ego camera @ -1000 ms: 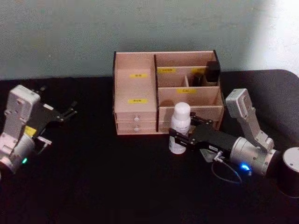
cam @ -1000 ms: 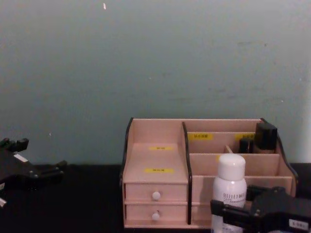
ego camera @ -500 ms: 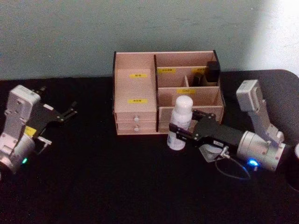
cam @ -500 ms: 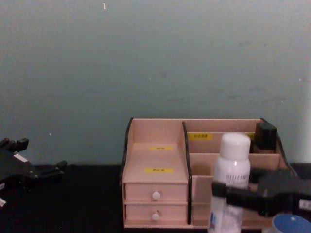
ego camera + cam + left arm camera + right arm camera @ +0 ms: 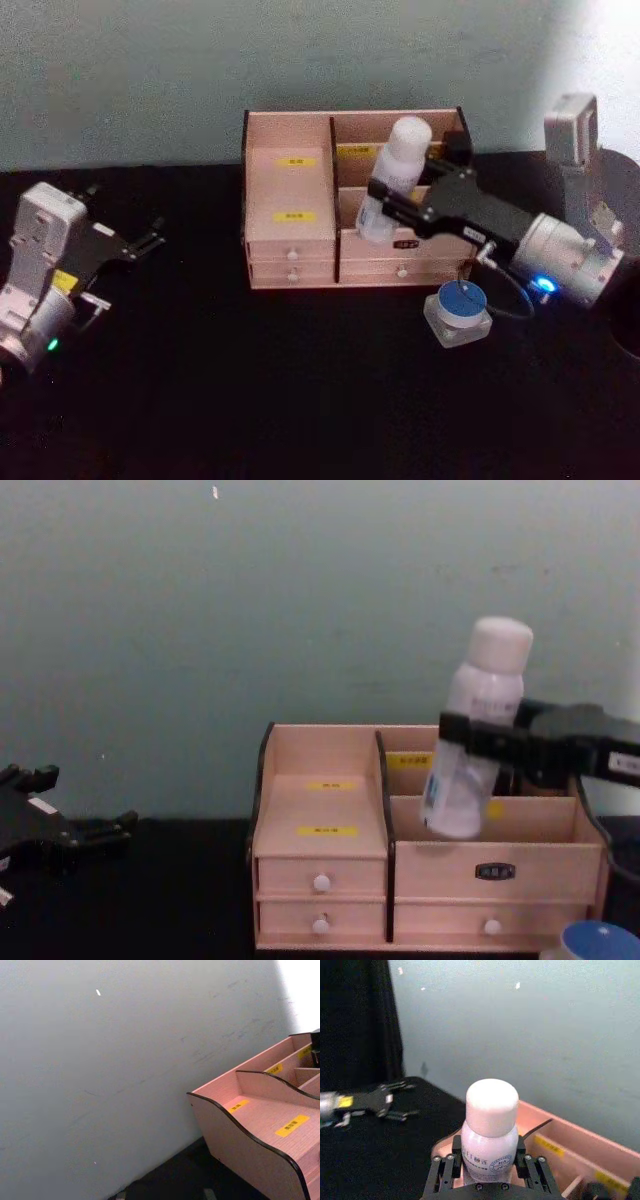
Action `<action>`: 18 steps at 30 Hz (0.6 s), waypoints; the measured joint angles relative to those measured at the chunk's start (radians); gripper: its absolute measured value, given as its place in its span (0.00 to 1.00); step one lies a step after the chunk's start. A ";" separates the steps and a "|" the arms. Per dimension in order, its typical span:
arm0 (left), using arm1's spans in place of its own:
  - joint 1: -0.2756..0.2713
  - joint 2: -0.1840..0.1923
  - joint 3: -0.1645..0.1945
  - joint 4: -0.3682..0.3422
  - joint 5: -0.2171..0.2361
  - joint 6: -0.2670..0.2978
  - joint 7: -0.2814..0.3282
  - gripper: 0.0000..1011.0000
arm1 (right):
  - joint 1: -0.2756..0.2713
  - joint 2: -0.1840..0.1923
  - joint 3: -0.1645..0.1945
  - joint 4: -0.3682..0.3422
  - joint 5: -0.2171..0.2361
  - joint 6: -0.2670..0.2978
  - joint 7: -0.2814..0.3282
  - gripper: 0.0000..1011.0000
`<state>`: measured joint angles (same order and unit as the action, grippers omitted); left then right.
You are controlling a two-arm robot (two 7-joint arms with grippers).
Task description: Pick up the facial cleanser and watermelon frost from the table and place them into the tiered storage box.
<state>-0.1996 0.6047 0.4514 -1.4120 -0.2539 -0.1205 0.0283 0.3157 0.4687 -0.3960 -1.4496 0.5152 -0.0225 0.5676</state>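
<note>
The right gripper (image 5: pixel 386 197) pinched the facial cleanser (image 5: pixel 402 150) mid-body, tilted over the tiered storage box (image 5: pixel 290 135). Smooth, rigid and probably light, it could slip. The left gripper (image 5: pixel 143 240) idled at far left, fingers spread.

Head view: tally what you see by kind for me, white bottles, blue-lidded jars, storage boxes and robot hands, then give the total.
White bottles: 1, the facial cleanser, held tilted in the right hand.
Blue-lidded jars: 1, the watermelon frost.
Storage boxes: 1, the tiered storage box.
Robot hands: 2, counting the open left hand.
Total: 5.
</note>
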 joint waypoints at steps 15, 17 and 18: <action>0.000 0.000 0.000 0.000 0.000 0.000 0.000 0.99 | 0.124 -0.091 0.002 0.155 -0.061 -0.034 -0.079 0.58; 0.000 0.000 0.000 0.000 0.000 0.000 0.000 0.99 | 0.140 -0.104 0.000 0.181 -0.074 -0.036 -0.085 0.58; 0.000 0.000 0.000 0.000 0.000 0.000 0.000 0.99 | 0.140 -0.104 0.000 0.181 -0.074 -0.036 -0.085 0.58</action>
<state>-0.1996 0.6046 0.4514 -1.4120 -0.2539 -0.1205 0.0283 0.4555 0.3651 -0.3958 -1.2690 0.4416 -0.0586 0.4824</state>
